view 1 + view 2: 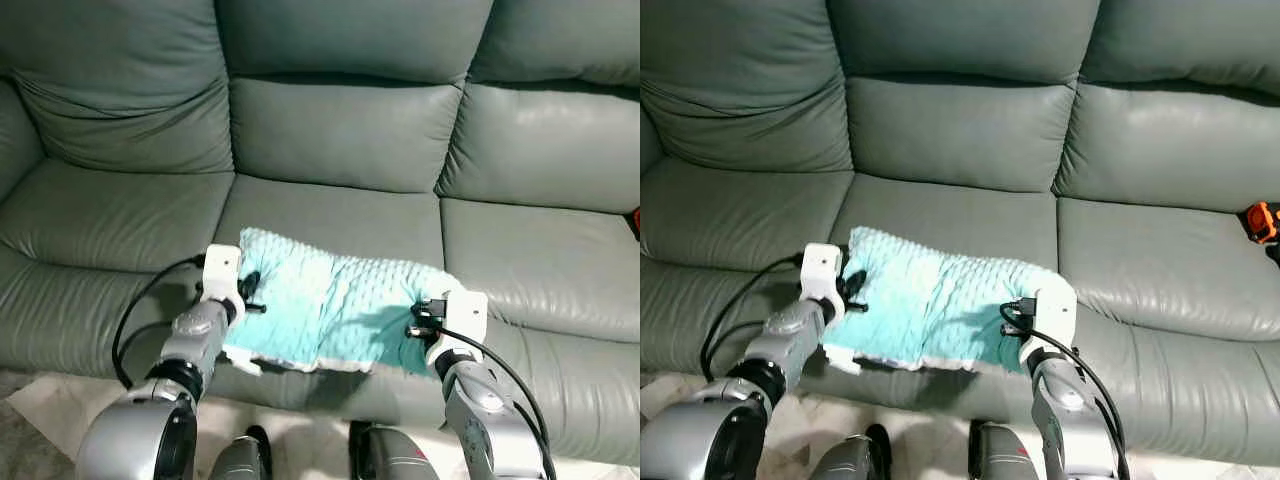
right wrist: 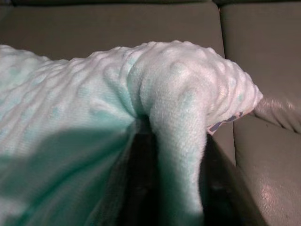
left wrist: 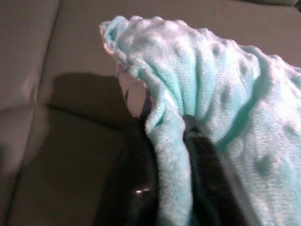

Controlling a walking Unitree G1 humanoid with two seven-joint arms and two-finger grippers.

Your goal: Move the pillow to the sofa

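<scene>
Both jaws pinching pillow [image 1: 335,310] ends, above sofa [image 1: 350,130] seat

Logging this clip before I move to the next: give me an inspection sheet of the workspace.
Surface: grey-green leather sofa, middle seat.
Job's things: teal dotted pillow at the seat's front edge, held at both ends.
Clutter: orange object on the right seat.
Grippers: left gripper and right gripper each pinch a fold of the pillow.
Cables: black cables loop along both wrists.
Surroundings: pale floor below the sofa.
</scene>
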